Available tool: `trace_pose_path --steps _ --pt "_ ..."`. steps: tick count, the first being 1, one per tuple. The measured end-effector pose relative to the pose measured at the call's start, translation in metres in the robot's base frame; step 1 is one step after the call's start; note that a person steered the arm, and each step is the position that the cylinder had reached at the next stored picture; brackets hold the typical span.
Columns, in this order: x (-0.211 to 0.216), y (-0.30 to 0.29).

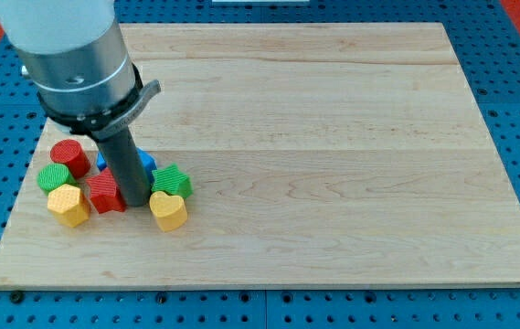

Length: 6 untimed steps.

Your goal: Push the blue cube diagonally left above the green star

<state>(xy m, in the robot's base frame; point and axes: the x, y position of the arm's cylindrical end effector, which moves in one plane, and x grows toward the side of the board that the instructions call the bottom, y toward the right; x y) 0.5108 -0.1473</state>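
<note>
My tip [135,199] is down on the wooden bench [333,137], planted right in the middle of a tight cluster of blocks at the view's left. There are no jaws on this arm to read, just the straight dark rod under the grey cylinder [72,55]. The blue cube [146,162] is mostly hidden behind the rod; only slivers of blue peek out on either side of it, just above my tip. The green star [173,181] sits just to the view's right of the tip, close beside the blue. Below the star lies a yellow heart-shaped block [168,210]. To the tip's left a red block [105,193] presses close, with a yellow block [68,205], a green block [54,177] and a red cylinder [69,156] beyond.
</note>
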Motion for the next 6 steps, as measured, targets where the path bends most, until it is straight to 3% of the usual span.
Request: trace_pose_path --steps 2,4,5,6 --pt "-0.005 -0.053" --pt "-0.025 -0.001" --pt "-0.062 0.015" --pt "-0.039 0.028"
